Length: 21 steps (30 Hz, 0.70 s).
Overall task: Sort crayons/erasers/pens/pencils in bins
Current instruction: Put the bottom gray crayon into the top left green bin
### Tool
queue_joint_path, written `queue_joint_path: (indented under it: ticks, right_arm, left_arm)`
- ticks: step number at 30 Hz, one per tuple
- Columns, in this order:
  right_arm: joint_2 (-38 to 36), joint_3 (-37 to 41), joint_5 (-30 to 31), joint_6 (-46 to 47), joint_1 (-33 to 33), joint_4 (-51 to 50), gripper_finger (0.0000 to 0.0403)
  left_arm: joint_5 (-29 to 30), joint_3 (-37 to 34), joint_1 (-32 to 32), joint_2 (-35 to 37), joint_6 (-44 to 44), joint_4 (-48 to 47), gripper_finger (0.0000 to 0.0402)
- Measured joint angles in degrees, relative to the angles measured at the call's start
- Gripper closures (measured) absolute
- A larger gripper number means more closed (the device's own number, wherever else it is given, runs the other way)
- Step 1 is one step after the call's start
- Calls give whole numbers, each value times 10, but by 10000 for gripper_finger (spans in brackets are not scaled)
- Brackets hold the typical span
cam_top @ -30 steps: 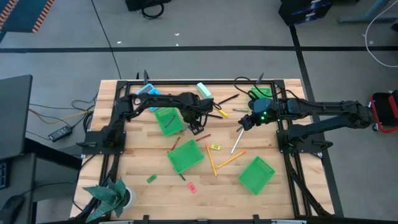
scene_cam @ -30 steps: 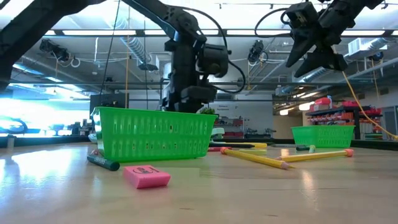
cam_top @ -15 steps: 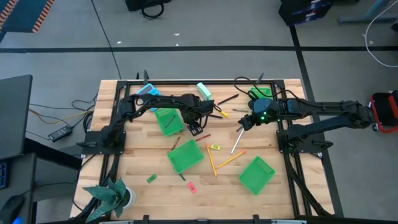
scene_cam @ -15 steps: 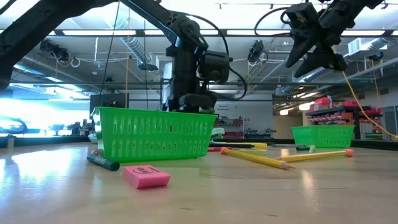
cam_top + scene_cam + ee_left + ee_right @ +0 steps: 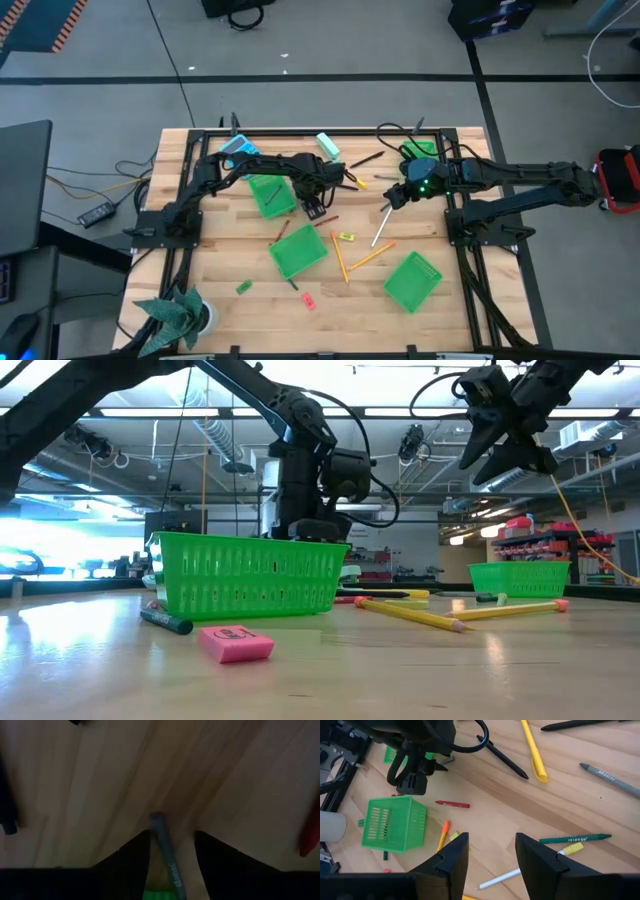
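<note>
Left gripper [image 5: 314, 207]: low over the table beside the far bin [image 5: 270, 194], fingers straddling a grey pen [image 5: 163, 846] lying on the wood, not visibly clamped. Right gripper [image 5: 392, 198]: raised, jaws apart, empty. Pencils [image 5: 352, 262], red crayon [image 5: 452, 804] and pink eraser [image 5: 236, 643] lie loose.

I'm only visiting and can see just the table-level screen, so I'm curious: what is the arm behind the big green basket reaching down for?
Observer: Its wrist camera shows a grey stick lying on the wood, between the open fingers of the left gripper.
Operator: I count two baskets. Is that all?
Observer: No. From above there are four green bins spread over the table.
Operator: And the arm high on my right?
Observer: The right gripper hangs open, and its own camera sees a white pencil on the table below.
</note>
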State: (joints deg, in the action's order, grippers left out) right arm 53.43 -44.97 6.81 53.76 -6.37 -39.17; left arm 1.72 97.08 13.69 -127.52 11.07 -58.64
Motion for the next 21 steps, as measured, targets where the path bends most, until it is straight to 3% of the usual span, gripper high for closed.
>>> queue_joint_path:
  ticks: [14,21]
  right_arm:
    - [0,0,0,2,0,0,235]
    - [0,0,0,25,0,13,235]
  left_arm:
    - [0,0,0,0,-4,0,341]
    - [-22,0,0,0,-14,-4,361]
